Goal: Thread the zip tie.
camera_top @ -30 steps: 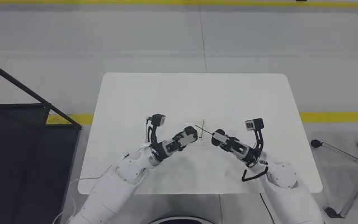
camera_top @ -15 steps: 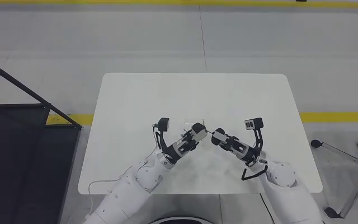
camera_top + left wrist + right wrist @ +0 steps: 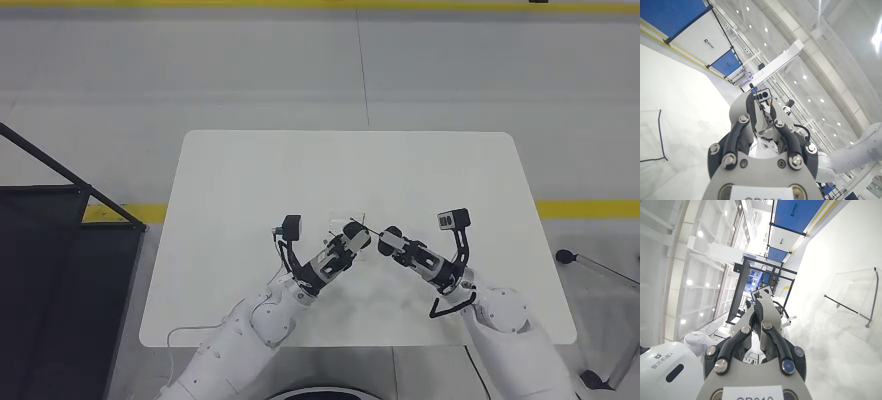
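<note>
**White counter (image 3: 250, 180), arms angled nose to nose**

Both arms reach inward from the near edge. The left end effector (image 3: 356, 236) and right end effector (image 3: 385, 240) face each other, close together above the counter's middle. The left fingers stand a narrow gap apart. The right fingers press together, and whether they pinch anything cannot be told. A black zip tie (image 3: 840, 304) and a grey zip tie (image 3: 873, 294) lie across a clear tray (image 3: 851, 279) just beyond them.

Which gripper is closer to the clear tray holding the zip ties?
Left. The left gripper is at the near corner of the clear tray; the right gripper sits beyond it, farther off.
</note>
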Motion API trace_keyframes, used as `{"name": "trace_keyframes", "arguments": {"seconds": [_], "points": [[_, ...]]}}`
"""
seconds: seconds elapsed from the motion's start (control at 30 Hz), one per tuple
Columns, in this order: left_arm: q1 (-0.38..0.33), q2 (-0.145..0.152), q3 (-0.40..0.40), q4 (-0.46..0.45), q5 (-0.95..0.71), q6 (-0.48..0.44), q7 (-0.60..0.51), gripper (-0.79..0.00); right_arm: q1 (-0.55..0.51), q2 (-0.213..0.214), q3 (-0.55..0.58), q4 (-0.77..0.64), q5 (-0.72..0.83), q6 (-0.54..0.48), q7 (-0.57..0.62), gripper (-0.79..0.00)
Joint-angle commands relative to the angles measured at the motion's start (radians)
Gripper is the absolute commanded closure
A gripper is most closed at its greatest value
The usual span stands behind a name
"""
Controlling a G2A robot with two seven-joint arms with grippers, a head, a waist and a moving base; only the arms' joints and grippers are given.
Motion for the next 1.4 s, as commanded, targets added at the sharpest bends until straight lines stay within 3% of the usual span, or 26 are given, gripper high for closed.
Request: {"name": "trace_keyframes", "arguments": {"seconds": [0.0, 0.53, 0.77, 1.13, 1.37], "points": [[0.001, -0.003, -0.002, 0.004, 0.002, -0.002, 0.001, -0.246, 0.0, 0.0, 0.0, 0.0, 0.001, 0.001, -0.001, 0.0], [0.004, -0.02, -0.021, 0.016, -0.014, -0.017, -0.027, -0.215, 0.0, -0.001, 0.0, -0.001, -0.008, 0.003, 0.007, 0.0], [0.004, -0.026, -0.027, 0.02, -0.024, -0.022, -0.051, -0.151, -0.001, -0.002, -0.001, -0.001, -0.012, 0.003, 0.004, 0.0], [0.008, -0.034, -0.042, 0.024, -0.025, -0.028, -0.061, -0.197, -0.001, -0.002, -0.001, -0.001, -0.014, 0.003, 0.008, 0.0], [0.012, -0.04, -0.051, 0.025, -0.019, -0.032, -0.065, -0.175, -0.001, -0.002, -0.001, -0.002, -0.015, 0.005, 0.013, 0.0]]}}
